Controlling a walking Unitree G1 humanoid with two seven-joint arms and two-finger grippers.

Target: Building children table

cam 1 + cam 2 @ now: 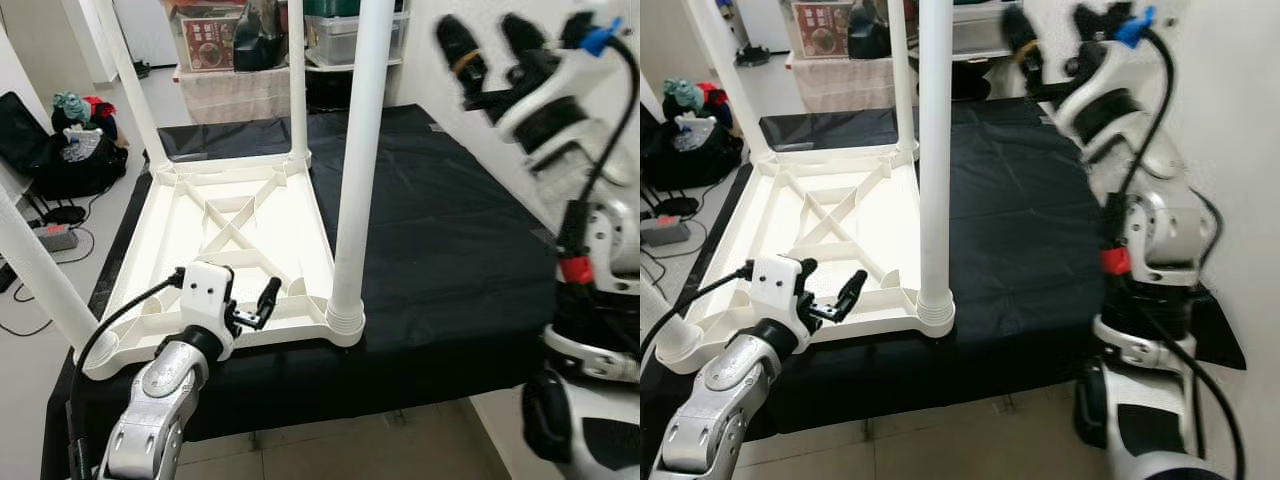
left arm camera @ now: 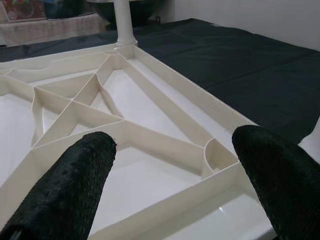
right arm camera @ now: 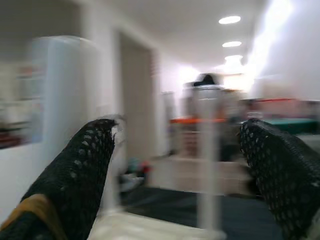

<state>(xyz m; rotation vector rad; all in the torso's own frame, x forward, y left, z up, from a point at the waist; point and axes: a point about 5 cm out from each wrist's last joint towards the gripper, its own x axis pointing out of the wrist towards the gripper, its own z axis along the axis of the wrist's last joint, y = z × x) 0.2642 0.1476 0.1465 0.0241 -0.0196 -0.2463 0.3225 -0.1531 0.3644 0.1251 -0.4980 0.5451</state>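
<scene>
A white plastic children's table (image 1: 230,235) lies upside down on a black-covered surface (image 1: 450,230), its ribbed underside facing up. White legs stand up from its corners: the near right leg (image 1: 355,160), the far right leg (image 1: 297,80), the far left leg (image 1: 130,80) and the near left leg (image 1: 35,270). My left gripper (image 1: 255,308) hovers open at the tabletop's front edge, between the two near legs. In the left wrist view its fingers (image 2: 65,190) frame the ribs with nothing between them. My right gripper (image 1: 490,45) is raised high at the right, open and blurred, apart from the table.
Bags and clothes (image 1: 75,140) lie on the floor at the left, beside a power strip (image 1: 55,238) and cables. Shelves with boxes (image 1: 250,40) stand behind the surface. A white wall runs close along the right side.
</scene>
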